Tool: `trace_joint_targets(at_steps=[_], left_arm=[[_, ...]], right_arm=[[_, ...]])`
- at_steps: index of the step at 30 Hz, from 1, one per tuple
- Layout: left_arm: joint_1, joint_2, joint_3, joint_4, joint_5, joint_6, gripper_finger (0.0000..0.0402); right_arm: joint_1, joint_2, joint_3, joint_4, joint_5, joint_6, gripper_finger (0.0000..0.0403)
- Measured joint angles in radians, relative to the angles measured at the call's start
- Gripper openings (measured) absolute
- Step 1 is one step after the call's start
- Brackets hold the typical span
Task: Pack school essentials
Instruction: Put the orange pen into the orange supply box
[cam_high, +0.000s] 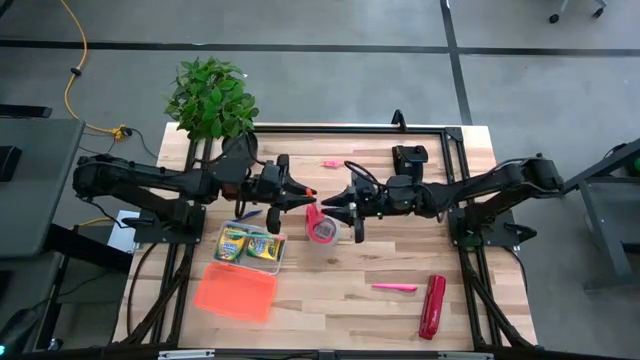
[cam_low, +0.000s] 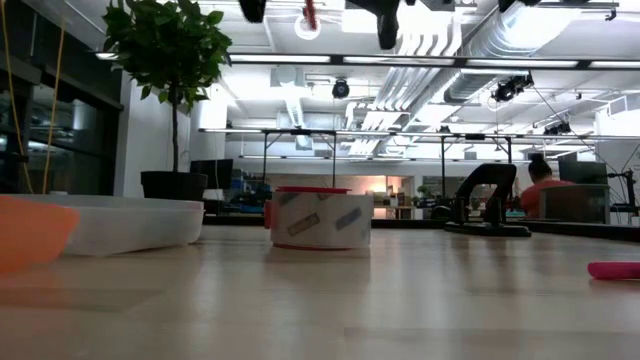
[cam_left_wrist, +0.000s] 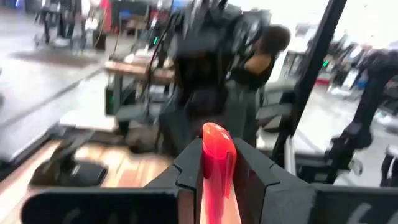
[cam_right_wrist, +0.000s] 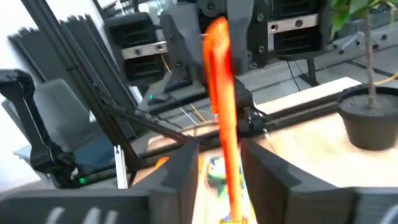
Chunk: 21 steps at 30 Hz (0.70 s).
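My left gripper (cam_high: 298, 191) is high above the table's middle, shut on a red-orange marker (cam_high: 310, 192) that stands roughly upright. My right gripper (cam_high: 337, 202) faces it, open. In the right wrist view its fingers (cam_right_wrist: 183, 171) stand on either side of the marker (cam_right_wrist: 221, 81) with gaps. Two yellow-green crayon boxes (cam_high: 248, 244) lie in a clear tray (cam_high: 218, 262) below the left gripper. A pink marker (cam_high: 394, 287) lies flat near the near edge. A tiny pink piece (cam_high: 329, 163) lies near the far edge. A teal pencil lies across the crayon boxes. My left gripper pinches the marker's rear part (cam_left_wrist: 217, 180) between its two fingers (cam_left_wrist: 186, 168), coming level from the table's left and lying across it. The rounded free end (cam_left_wrist: 217, 134) sticks out above the fingertips. The marker is lifted clear, about upright.
A red tape roll (cam_high: 320, 226) stands on the table right under both grippers. An orange lid (cam_high: 236, 293) lies near the tray, a long red stapler (cam_high: 432, 306) at the near right, a black object (cam_high: 410, 156) at the far edge, a potted plant (cam_high: 212, 98) at the far left corner.
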Motion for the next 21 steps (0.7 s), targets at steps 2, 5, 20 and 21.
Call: trace_joint_targets(at_steps=[2,5,20,21], left_arm=[[0.013,-0.037,-0.002,-0.053,-0.007,0.009,0.0043],[0.029,-0.110,0.000,-0.119,-0.024,0.034,0.0043],[0.017,-0.382,-0.047,-0.278,-0.096,0.041,0.0042],[0.012,-0.388,-0.058,-0.277,-0.100,0.032,0.0042]], right_arm=[[0.000,-0.040,0.000,-0.074,0.003,-0.020,0.0129],[0.000,-0.114,0.000,-0.187,0.054,-0.054,0.0153],[0.000,-0.297,0.000,-0.213,0.219,-0.184,0.0172],[0.000,-0.297,0.000,-0.213,0.219,-0.184,0.0172]])
